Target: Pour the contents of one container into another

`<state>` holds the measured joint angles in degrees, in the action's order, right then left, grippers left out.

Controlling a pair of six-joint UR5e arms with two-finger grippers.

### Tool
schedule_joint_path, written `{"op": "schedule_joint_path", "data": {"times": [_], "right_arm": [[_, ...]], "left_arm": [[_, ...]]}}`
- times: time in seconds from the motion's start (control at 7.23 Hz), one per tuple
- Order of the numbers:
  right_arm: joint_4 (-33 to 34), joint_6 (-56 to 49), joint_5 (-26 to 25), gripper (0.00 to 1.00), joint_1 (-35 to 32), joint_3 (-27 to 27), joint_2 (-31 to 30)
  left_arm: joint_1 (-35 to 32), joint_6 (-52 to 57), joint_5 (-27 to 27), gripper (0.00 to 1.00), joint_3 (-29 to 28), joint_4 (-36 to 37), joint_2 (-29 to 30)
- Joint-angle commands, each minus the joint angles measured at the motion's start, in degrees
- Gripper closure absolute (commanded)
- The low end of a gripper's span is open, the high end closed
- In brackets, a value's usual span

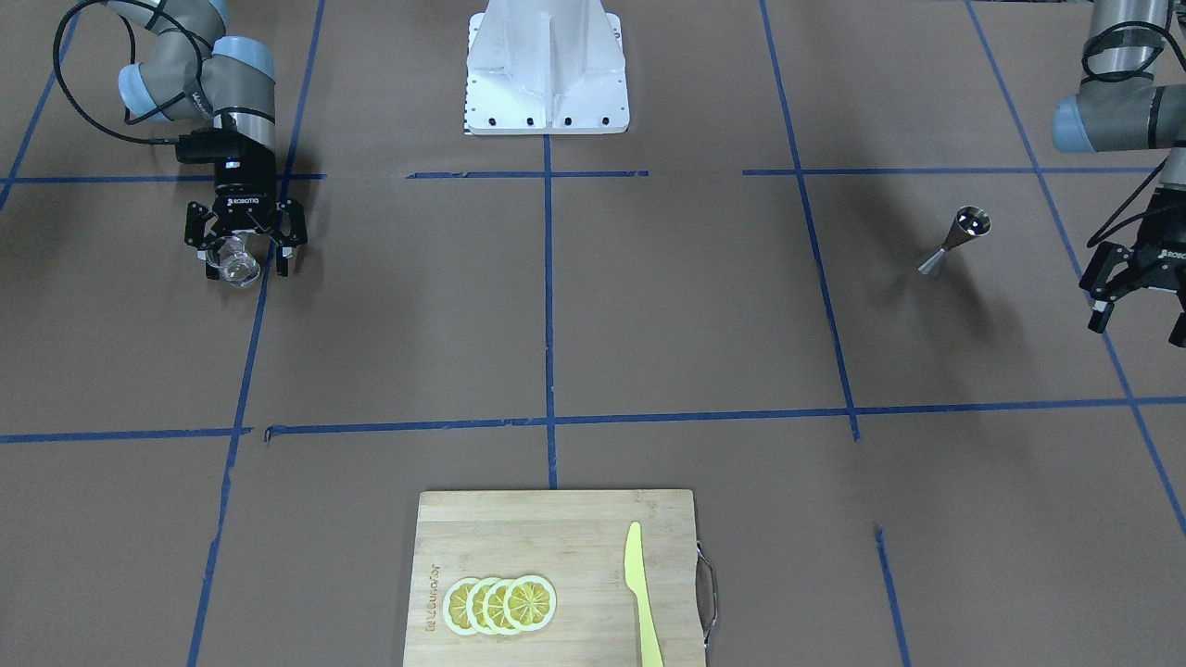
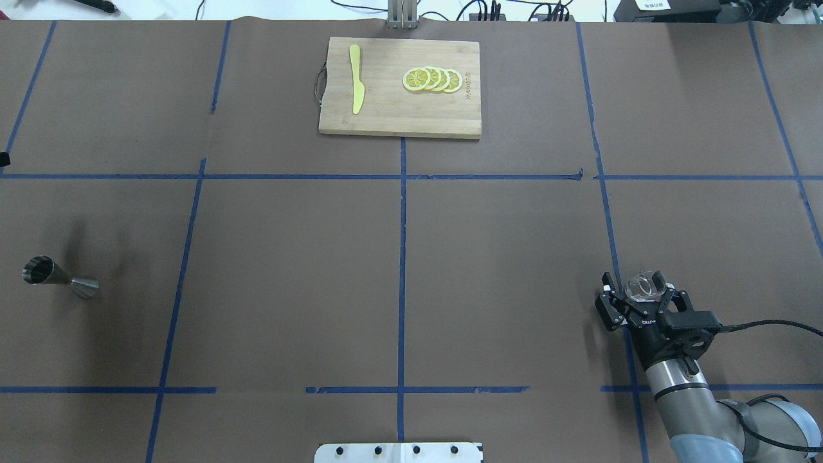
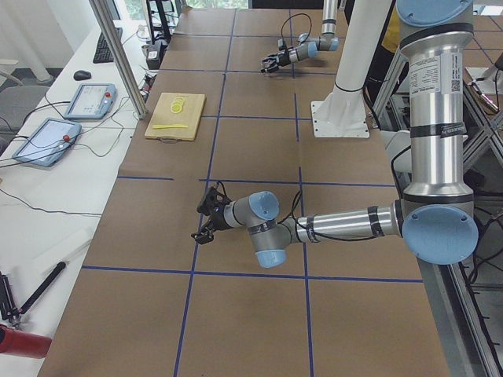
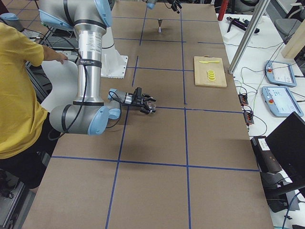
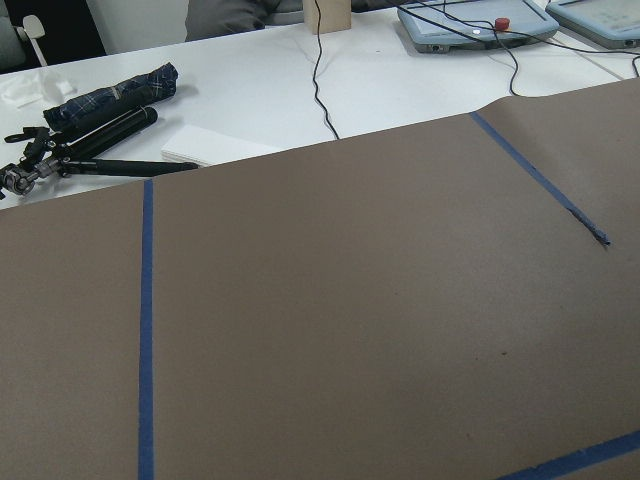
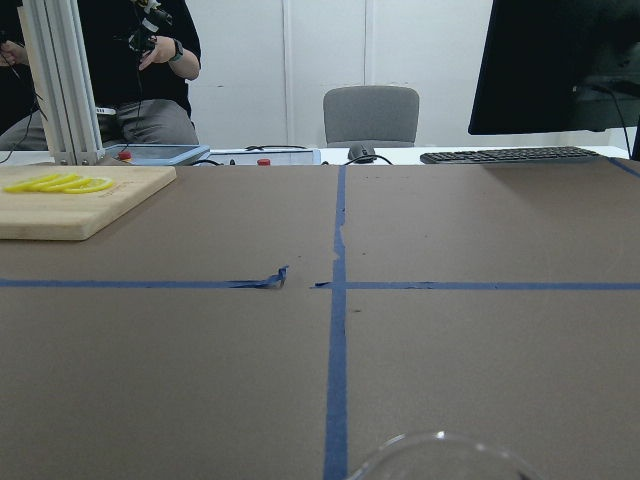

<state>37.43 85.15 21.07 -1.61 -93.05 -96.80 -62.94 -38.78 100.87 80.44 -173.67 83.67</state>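
The clear glass tumbler [image 2: 643, 285] stands upright at the table's near right, between the fingers of my right gripper [image 2: 640, 290]. That gripper is open, with a gap showing between the glass and one finger. The front-facing view shows the same glass [image 1: 235, 265] inside the spread right gripper [image 1: 245, 259]. Only its rim [image 6: 440, 452] shows in the right wrist view. The metal jigger [image 2: 59, 278] stands upright at the far left, alone [image 1: 955, 239]. My left gripper [image 1: 1138, 320] hangs open and empty beside it, a hand's width away.
A wooden cutting board [image 2: 386, 116] with lemon slices [image 2: 432, 79] and a yellow knife [image 2: 355, 87] lies at the table's far edge. The white robot base [image 1: 547, 69] sits between the arms. A person in yellow [image 4: 19, 95] stands by the right arm.
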Motion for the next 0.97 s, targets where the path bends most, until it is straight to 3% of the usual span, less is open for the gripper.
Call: {"op": "schedule_joint_path", "data": {"times": [0.0, 0.41, 0.83], "right_arm": [[-3.4, 0.0, -3.5, 0.00, 3.2, 0.0, -0.5], [-8.0, -0.1, -9.9, 0.00, 10.6, -0.1, -2.8], [-19.5, -0.6, -15.0, 0.00, 17.3, 0.0, -9.3]], "left_arm": [[0.0, -0.1, 0.0, 0.00, 0.1, 0.0, 0.0], [-0.1, -0.1, 0.1, 0.00, 0.1, 0.0, -0.1], [-0.1, -0.2, 0.1, 0.00, 0.1, 0.0, -0.1]]}}
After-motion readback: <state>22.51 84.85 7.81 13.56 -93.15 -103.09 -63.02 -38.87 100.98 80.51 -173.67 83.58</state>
